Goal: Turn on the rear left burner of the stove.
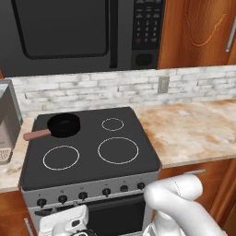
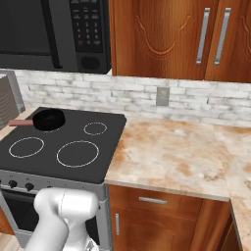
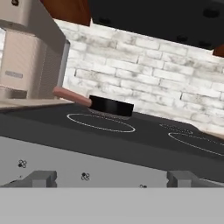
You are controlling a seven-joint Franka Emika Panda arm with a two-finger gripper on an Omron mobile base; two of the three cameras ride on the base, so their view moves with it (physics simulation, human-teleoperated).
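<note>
Stove [image 1: 87, 152] sits centre-left in the left base view, a black glass top with three white rings, two large at the front and a small one at the rear right. The rear left burner [image 1: 64, 124] lies under a small black skillet [image 1: 63, 125] whose reddish handle sticks out to the left. Along the silver front panel runs a row of small black knobs [image 1: 83, 195], and the dark oven door hangs below them. The white arm rises at lower right, and its hand reaches low in front of the panel at the bottom edge (the fingers are cut off there, but the hand view shows that the pincer is open). A black microwave [image 1: 69, 32] hangs above, and a marble counter [image 1: 193, 129] runs to the right.

From the right base view the stove [image 2: 59, 147] is at the left, the skillet [image 2: 48, 119] on the rear left burner [image 2: 49, 120] near the brick backsplash. Wooden cabinets [image 2: 162, 37] hang above the counter [image 2: 176, 157].

Hand view looks up across the silver panel from low in front of it, with two grey finger tips [image 3: 41, 178] rising well apart at the bottom. The skillet [image 3: 111, 106] stands at the back of the glass, beyond a white ring, a toaster-like appliance [image 3: 26, 61] to its left.
</note>
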